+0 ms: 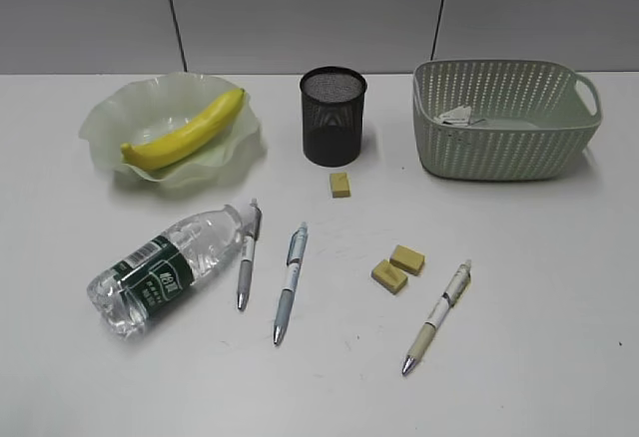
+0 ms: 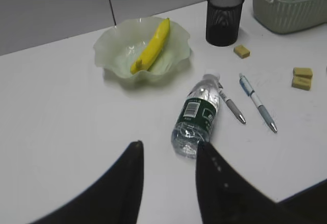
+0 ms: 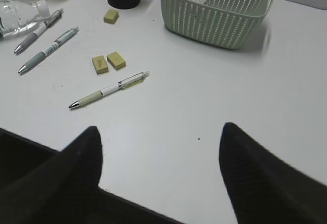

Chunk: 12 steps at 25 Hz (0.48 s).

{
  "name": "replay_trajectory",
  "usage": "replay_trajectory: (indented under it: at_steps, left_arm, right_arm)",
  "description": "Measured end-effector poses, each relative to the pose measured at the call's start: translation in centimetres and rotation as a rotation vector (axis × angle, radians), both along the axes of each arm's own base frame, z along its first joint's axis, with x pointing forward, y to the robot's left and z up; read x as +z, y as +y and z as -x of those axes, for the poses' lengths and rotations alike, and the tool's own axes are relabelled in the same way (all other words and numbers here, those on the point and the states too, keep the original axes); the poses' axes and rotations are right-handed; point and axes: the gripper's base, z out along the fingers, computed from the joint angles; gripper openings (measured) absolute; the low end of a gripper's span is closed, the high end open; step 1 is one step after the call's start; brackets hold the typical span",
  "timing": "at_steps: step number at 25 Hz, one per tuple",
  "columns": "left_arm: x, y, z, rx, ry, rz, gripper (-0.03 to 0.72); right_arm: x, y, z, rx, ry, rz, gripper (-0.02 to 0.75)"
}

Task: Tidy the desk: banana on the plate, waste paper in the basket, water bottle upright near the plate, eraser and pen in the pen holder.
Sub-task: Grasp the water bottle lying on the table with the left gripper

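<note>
On the desk [image 1: 559, 357] are three pens: a grey one [image 1: 247, 257], a blue-grey one [image 1: 290, 282] and a cream one [image 1: 436, 317]. Three erasers: one [image 1: 340, 185] near the single pen holder [image 1: 332, 116], two [image 1: 407, 259] [image 1: 388, 276] together. One banana [image 1: 185, 130], one plate [image 1: 105, 123], one water bottle [image 1: 170, 267], one basket [image 1: 504, 153], one waste paper [image 1: 457, 116].

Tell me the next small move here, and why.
Probably lower the left pincer onto the bottle and close. The banana is on the plate and paper in the basket, but the bottle lies on its side just ahead of that half-open pincer.
</note>
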Motion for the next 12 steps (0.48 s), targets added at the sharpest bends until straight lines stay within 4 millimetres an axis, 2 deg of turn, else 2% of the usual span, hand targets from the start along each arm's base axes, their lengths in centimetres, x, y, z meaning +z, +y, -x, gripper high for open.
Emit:
replay_trajectory:
  at_steps: [3,5,7,10,12]
  left_arm:
    - [1.6,-1.0,-2.4,-0.055,0.039,-0.031,0.271]
    - [2.3,-1.9,-4.9,-0.081,0.117,-0.024,0.297]
    - [2.7,-2.9,-7.6,-0.093,0.199,-0.007,0.355]
    - [2.4,-4.3,-12.5,-0.098,0.355,0.002,0.463]
    - [1.4,-5.2,-15.8,-0.093,0.459,-0.011,0.511]
  right_arm:
    - [0.0,0.0,0.0,-0.005,0.000,0.000,0.561]
    - [0.0,-0.1,0.0,-0.008,0.000,-0.001,0.561]
    - [0.0,-0.1,0.0,-0.008,0.000,-0.002,0.561]
    - [0.0,-0.1,0.0,-0.009,0.000,-0.001,0.561]
    - [0.0,-0.1,0.0,-0.009,0.000,-0.001,0.561]
